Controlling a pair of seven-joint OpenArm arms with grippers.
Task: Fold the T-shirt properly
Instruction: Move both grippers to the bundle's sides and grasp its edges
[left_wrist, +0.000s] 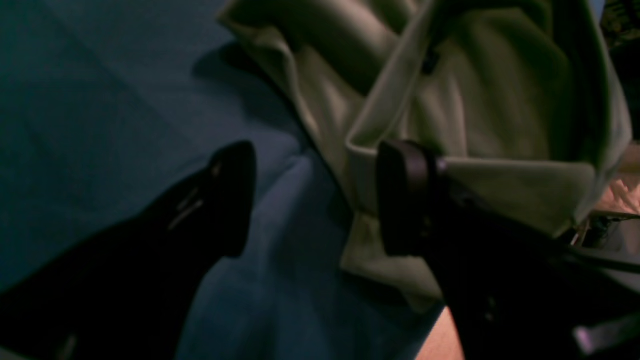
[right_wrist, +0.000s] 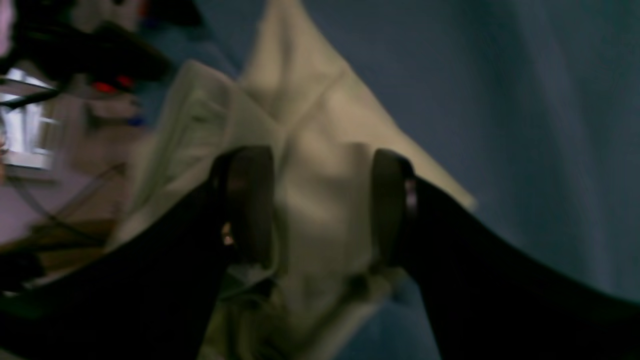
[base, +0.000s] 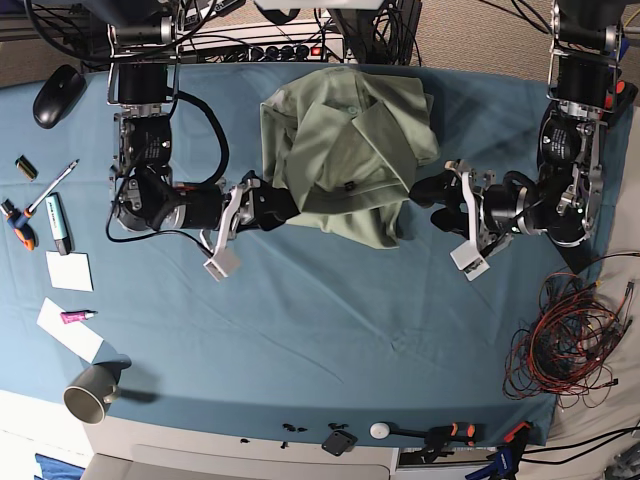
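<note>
The pale sage-green T-shirt (base: 345, 150) lies crumpled at the back middle of the teal table cloth (base: 320, 320). My right gripper (base: 280, 205) is at the shirt's lower left edge. In the right wrist view it (right_wrist: 320, 205) is open, with shirt fabric (right_wrist: 320, 150) lying between and under the two fingers. My left gripper (base: 425, 192) is at the shirt's lower right edge. In the left wrist view it (left_wrist: 320, 200) is open, one finger (left_wrist: 405, 200) against a folded hem of the shirt (left_wrist: 475, 115) and the other finger (left_wrist: 235, 200) over bare cloth.
A black mouse (base: 57, 94), pens and markers (base: 50, 215), paper notes (base: 68, 270) and a grey mug (base: 90, 392) are at the left. A bundle of wires (base: 565, 345) lies at the right. A power strip (base: 290, 50) and cables line the back edge.
</note>
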